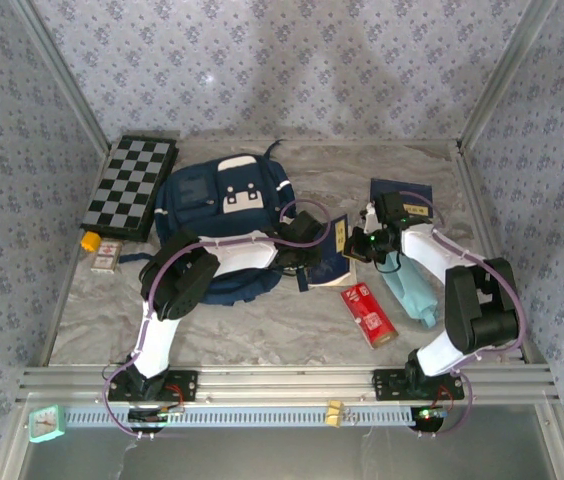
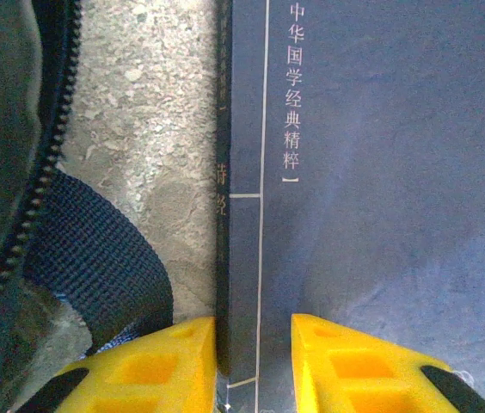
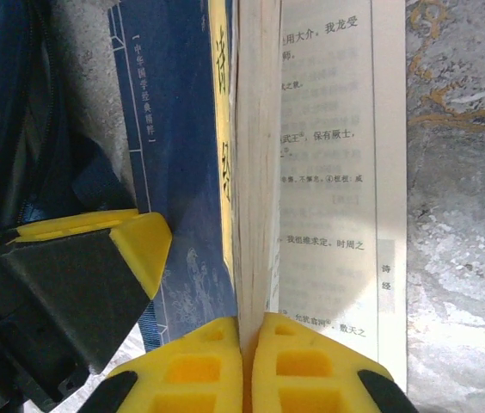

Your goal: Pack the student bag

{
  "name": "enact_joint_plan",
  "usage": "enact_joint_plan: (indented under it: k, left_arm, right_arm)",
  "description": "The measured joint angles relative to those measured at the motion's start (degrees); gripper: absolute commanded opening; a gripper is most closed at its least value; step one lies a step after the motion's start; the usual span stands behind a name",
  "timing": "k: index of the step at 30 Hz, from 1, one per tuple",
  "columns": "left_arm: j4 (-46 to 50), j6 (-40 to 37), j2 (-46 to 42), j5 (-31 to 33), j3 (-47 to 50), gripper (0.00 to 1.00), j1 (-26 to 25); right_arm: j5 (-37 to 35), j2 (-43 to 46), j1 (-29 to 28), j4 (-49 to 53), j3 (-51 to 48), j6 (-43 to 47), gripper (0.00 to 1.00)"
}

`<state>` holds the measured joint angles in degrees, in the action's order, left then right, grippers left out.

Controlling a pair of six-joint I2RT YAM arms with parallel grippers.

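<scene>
The student bag [image 1: 217,215], navy with white patches, lies flat at centre-left; its zip edge [image 2: 2,129] and a dark strap [image 2: 96,258] are beside the book. A navy book [image 1: 334,250] with Chinese text lies just right of the bag. My left gripper [image 2: 254,323] hovers over the cover [image 2: 380,172] at the spine edge, jaws a little apart and clamping nothing. My right gripper [image 3: 248,320] is shut on a raised sheaf of the book's pages [image 3: 255,172], with a printed page [image 3: 328,172] lying open to the right. A left finger [image 3: 135,245] rests by the cover [image 3: 178,155].
A chessboard [image 1: 130,185] lies at the back left, with a small orange thing [image 1: 89,240] and a small card [image 1: 106,255] in front of it. A red packet [image 1: 369,313] and a teal pouch [image 1: 409,285] lie front right. Another navy booklet [image 1: 402,193] lies behind the right arm.
</scene>
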<state>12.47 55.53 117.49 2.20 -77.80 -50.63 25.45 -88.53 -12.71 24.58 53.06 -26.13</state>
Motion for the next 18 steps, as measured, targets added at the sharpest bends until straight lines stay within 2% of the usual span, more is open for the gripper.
enact_joint_plan:
  k: [4, 11, 18]
  left_arm:
    - [0.02, -0.2, -0.07, 0.0, 0.0, 0.31, 0.0]
    - [1.99, -1.9, -3.02, -0.04, -0.15, 0.45, 0.94]
    - [0.94, -3.5, -17.57, -2.58, 3.96, 0.59, 2.89]
  right_arm:
    - [1.05, 0.79, 0.26, -0.15, 0.0, -0.28, 0.01]
    - [2.29, 5.42, 1.01, -0.13, 0.0, -1.36, 0.0]
    - [4.11, 12.52, 2.08, 1.03, 0.85, -2.21, 0.0]
